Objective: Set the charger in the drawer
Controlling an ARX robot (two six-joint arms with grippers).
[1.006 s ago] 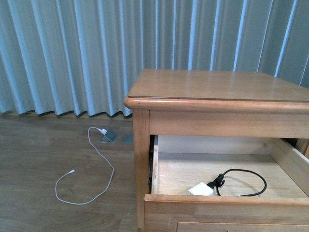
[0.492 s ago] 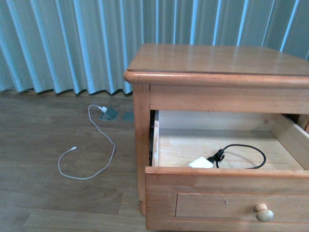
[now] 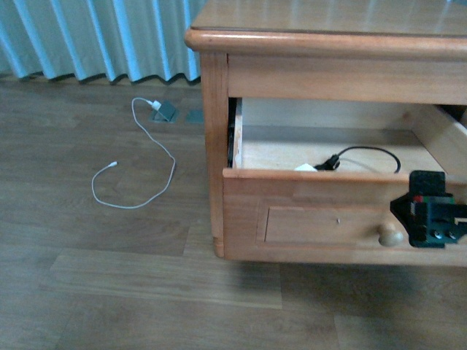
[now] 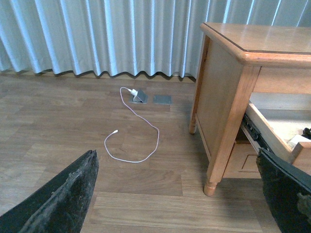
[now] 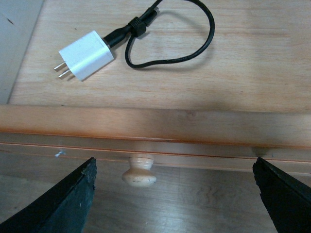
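Inside drawer [image 5: 146, 124], charger [image 5: 86, 55] lies flat, black cable looped: placing looks done. Right fingers [image 5: 53, 208] spread wide, empty, over knob [image 5: 139, 175]. Left fingers [image 4: 58, 204] wide, empty. Drawer open; maybe closing left.

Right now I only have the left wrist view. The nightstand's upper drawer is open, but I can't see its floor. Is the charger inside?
Observer: Yes. The right wrist view shows the charger lying flat on the floor of the upper drawer, its black cable looped beside it.
Operator: Where is the right gripper?
Observer: The front view puts the right gripper before the drawer's face, beside the round knob.
Operator: Gripping the knob?
Observer: No. In the right wrist view its fingers are spread wide, and the knob shows between them, touching neither.
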